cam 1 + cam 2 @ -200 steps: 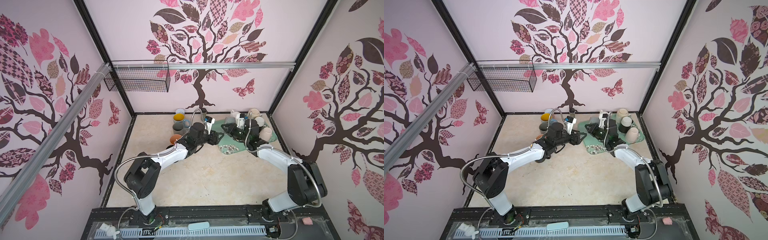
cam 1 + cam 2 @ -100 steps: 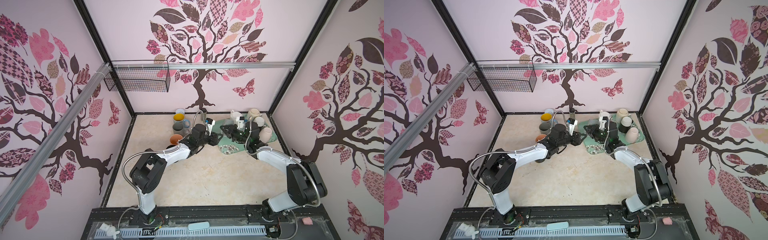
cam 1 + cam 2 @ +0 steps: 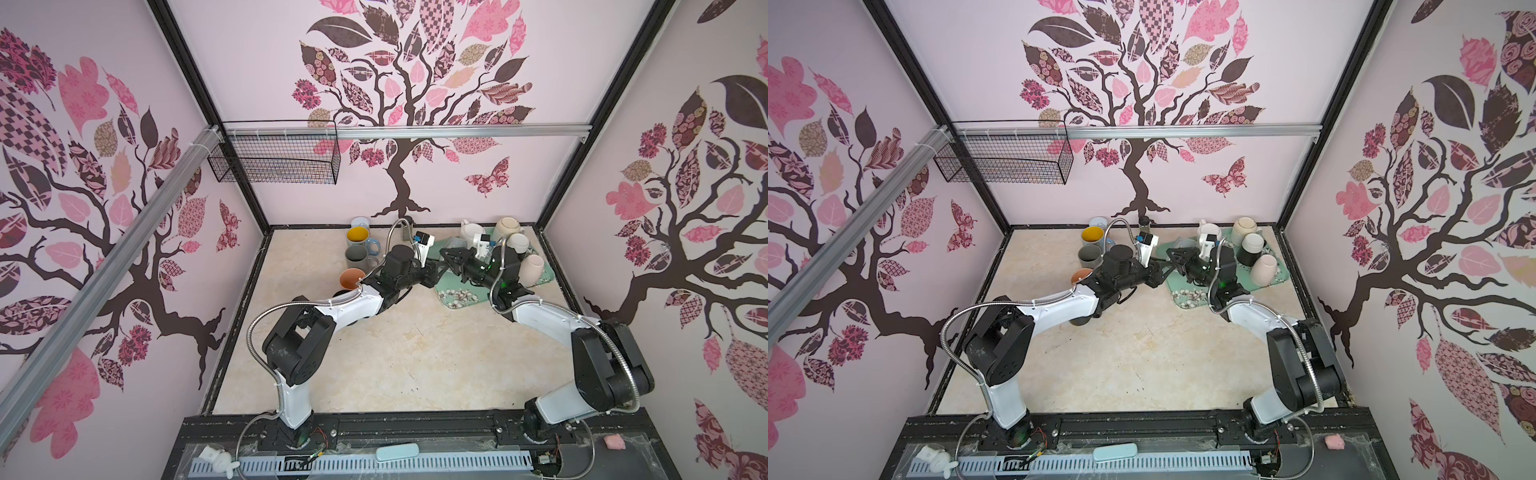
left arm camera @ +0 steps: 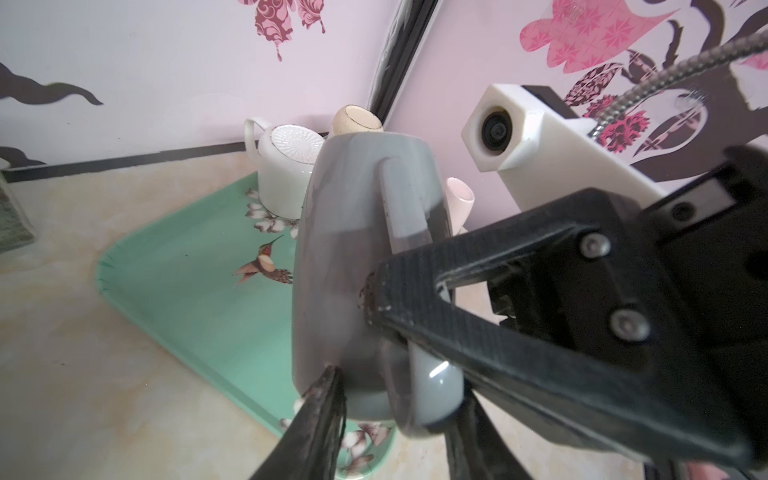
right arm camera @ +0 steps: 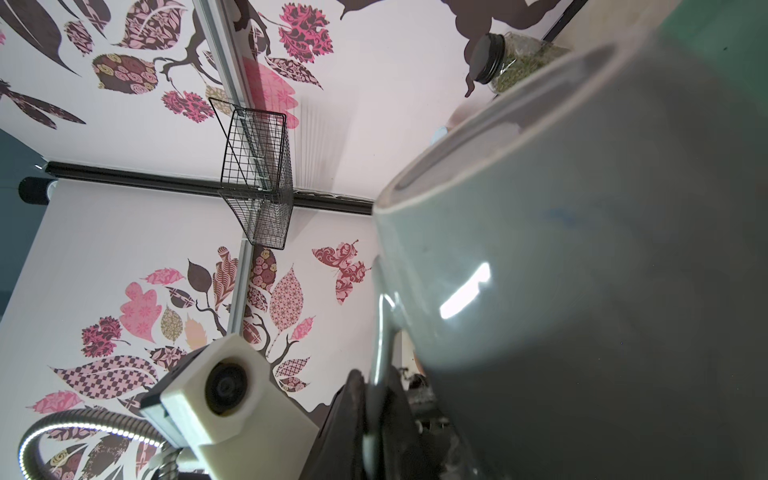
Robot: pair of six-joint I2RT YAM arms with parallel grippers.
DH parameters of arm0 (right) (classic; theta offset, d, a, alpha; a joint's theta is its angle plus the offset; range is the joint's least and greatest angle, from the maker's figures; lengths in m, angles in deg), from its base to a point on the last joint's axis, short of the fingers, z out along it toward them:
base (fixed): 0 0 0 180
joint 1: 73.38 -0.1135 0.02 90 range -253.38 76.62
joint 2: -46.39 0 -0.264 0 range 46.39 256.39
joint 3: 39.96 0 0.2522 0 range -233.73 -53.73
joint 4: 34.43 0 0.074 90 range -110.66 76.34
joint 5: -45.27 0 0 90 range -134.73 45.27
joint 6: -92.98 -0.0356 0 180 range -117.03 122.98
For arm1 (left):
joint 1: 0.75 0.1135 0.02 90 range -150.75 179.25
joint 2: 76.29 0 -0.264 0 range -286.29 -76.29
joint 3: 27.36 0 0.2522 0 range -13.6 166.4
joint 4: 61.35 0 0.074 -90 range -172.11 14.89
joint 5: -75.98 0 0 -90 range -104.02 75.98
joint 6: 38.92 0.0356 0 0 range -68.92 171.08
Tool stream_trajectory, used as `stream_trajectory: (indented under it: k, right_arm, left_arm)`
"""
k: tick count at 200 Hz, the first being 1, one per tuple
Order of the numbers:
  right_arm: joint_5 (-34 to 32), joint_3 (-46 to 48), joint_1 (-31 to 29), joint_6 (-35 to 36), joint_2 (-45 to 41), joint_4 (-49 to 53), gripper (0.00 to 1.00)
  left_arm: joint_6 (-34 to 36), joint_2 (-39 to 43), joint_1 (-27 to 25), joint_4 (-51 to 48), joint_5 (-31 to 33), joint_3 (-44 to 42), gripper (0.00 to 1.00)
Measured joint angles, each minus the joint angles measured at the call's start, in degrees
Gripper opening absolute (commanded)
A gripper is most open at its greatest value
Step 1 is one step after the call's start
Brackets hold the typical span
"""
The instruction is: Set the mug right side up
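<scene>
In the left wrist view a grey mug (image 4: 349, 249) hangs over the green tray (image 4: 166, 270) with its handle (image 4: 403, 208) facing the camera. My right gripper (image 4: 374, 291) is shut on that handle, and the right wrist view shows the same pinch (image 5: 374, 386) beside the mug's wall (image 5: 582, 270). My left gripper (image 4: 395, 386) has one finger against the mug's lower wall; its other finger sits behind the handle's lower end, so a grip cannot be confirmed. In both top views the two grippers (image 3: 434, 272) (image 3: 446, 259) meet nose to nose at the tray's left edge, largely hiding the mug.
Three upright mugs (image 3: 356, 257) stand in a row left of the left arm. Several upturned pale mugs (image 3: 518, 243) crowd the tray's back right. A jar (image 5: 519, 58) stands by the back wall. A wire basket (image 3: 274, 158) hangs on the back rail, at its left end.
The left arm has reached farther right toward the right gripper, and its jaws have narrowed around the mug's lower end. The right gripper has kept its hold on the handle.
</scene>
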Motion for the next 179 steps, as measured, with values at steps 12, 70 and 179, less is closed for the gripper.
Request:
stream_trajectory:
  k: [12, 70, 179]
  right_arm:
    - [-0.1, 0.0, 0.0, -0.6, 0.0, -0.2, 0.00]
    - [-0.5, 0.0, 0.1, -1.8, 0.0, -1.2, 0.08]
    - [12.4, -6.2, 7.1, 16.6, 0.0, 16.1, 0.51]
  left_arm:
    - [0.1, 0.0, 0.0, 0.7, -0.6, 0.0, 0.17]
    - [3.5, 0.0, 0.3, 2.6, -0.8, -0.2, 0.00]
    - [9.9, -4.1, 6.3, -6.1, -6.3, 0.7, 0.00]
